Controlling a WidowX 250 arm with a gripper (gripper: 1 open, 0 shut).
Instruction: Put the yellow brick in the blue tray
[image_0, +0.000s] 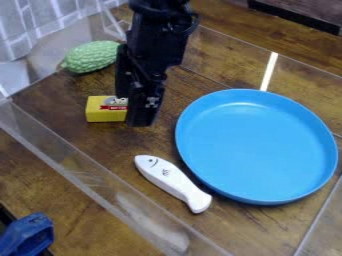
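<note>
Dark wooden surface (80, 160), pincer (131, 100) spread apart over the yellow brick (104, 108), blue tray (257, 145) just beside, empty.

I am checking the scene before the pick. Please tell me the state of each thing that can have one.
gripper: open, pointing down, low over the brick, holding nothing.
yellow brick: flat on the table, partly hidden by the gripper, outside the tray.
blue tray: upright, empty.
green gourd: lying behind the gripper, untouched.
white fish-shaped toy: lying flat in front of the tray.
</note>
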